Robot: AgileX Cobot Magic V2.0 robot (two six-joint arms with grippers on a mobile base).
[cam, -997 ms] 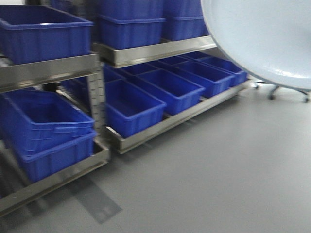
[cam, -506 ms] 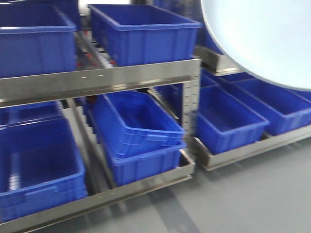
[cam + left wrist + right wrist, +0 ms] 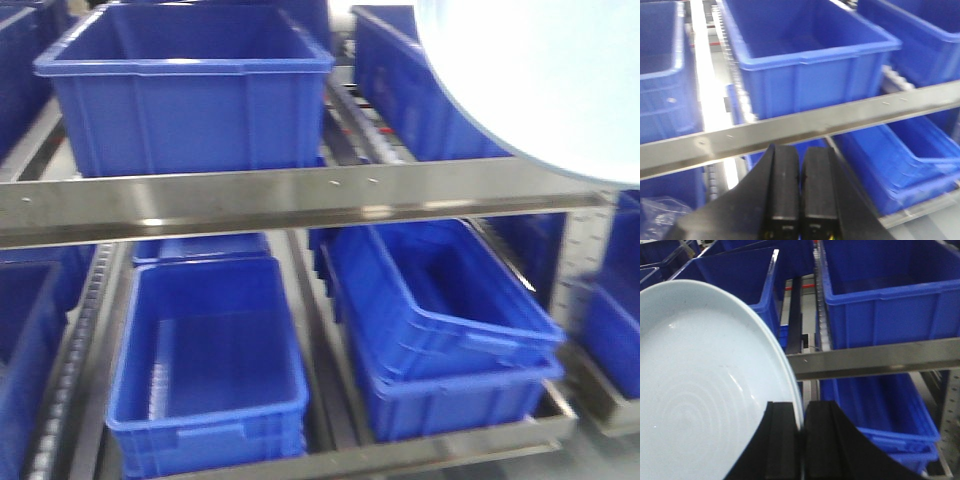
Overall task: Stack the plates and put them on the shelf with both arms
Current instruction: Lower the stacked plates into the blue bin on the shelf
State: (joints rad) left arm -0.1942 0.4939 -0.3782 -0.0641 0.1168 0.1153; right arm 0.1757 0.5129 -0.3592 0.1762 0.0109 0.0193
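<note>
A large white, faintly bluish plate (image 3: 700,385) is gripped by its rim in my right gripper (image 3: 801,412), which is shut on it and holds it on edge in the air. The same plate fills the top right of the front view (image 3: 540,80), in front of the shelf. I cannot tell whether it is one plate or two together. My left gripper (image 3: 801,155) is shut and holds nothing; it points at the metal shelf rail (image 3: 790,130). Neither arm shows in the front view.
A metal rack (image 3: 300,200) holds several blue plastic bins: a big one on the upper shelf (image 3: 190,90), and on the lower shelf a bin at left (image 3: 205,370) and stacked, tilted bins at right (image 3: 440,330). A clear plastic bag (image 3: 660,217) lies low on the left.
The front view has swung along the racks: the floor and far shelves have left the frame and the rack now fills it. The plate stays at the top right.
</note>
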